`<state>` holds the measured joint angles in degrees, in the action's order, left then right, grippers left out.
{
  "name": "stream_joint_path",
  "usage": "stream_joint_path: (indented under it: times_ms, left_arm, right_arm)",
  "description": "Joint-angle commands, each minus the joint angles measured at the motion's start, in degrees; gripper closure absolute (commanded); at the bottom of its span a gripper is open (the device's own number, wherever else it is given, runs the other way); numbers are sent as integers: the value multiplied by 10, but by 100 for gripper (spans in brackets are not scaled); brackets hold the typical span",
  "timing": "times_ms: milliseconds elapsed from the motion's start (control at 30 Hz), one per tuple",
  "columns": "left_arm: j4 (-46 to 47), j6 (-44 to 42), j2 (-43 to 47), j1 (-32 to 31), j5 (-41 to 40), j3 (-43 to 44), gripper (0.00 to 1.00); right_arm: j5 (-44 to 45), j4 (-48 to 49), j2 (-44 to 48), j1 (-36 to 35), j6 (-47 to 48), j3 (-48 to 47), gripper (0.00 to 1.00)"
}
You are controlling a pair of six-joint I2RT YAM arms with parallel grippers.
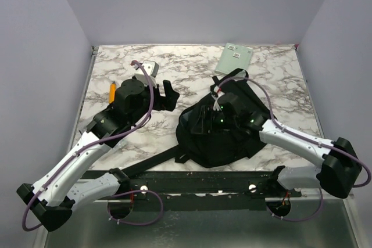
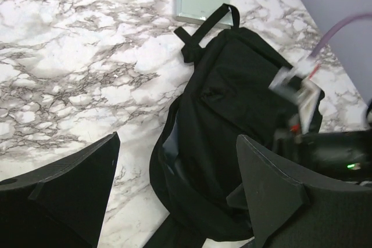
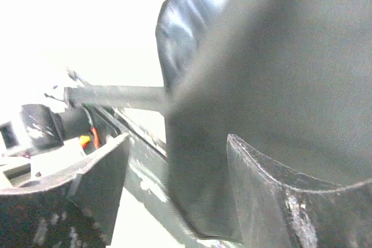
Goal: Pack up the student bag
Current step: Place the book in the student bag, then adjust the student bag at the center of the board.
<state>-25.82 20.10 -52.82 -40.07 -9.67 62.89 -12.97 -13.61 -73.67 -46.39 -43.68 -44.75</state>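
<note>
bag (image 1: 218, 137): laid under the right gripper (image 3: 177, 140); contents cannot be told.
right gripper: held spread against bag fabric.
left gripper (image 2: 177, 140): held spread, empty; bag to its right.

Top view: bright, even overhead light; soft shadows on table (image 1: 174, 69).
Left wrist view: sharp; white connector (image 2: 296, 88) smeared by motion.
Right wrist view: upper left blown white; bag (image 3: 279, 56) close, blurred, grainy.

arms (image 1: 72, 164): white links, black joints | cables (image 1: 153, 94): purple | left hand (image 2: 177, 139): black
</note>
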Motion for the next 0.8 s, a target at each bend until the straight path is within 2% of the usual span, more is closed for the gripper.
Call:
stream_joint_path:
  times_ms: [0,100,267,400,567,667,767]
  left_arm:
    - [7,-24,-6,12,37,19,16]
    - [7,-31,5,17,54,20,15]
    - [2,-44,20,17,69,30,15]
    - [11,-52,29,18,64,14,15]
    - [42,-70,43,18,48,-34,15]
    - [46,-75,51,18,50,-48,15]
    - [49,-86,54,12,39,-55,14]
  right_arm:
    - [154,-121,24,6,47,-136,22]
    - [220,-151,-12,45,81,-208,10]
    - [190,-85,-116,158,101,-264,9]
    - [205,-42,-241,204,127,-339,13]
    - [289,-43,-396,227,170,-432,18]
    - [286,-42,-435,255,157,-426,23]
    - [299,-37,-421,280,129,-363,25]
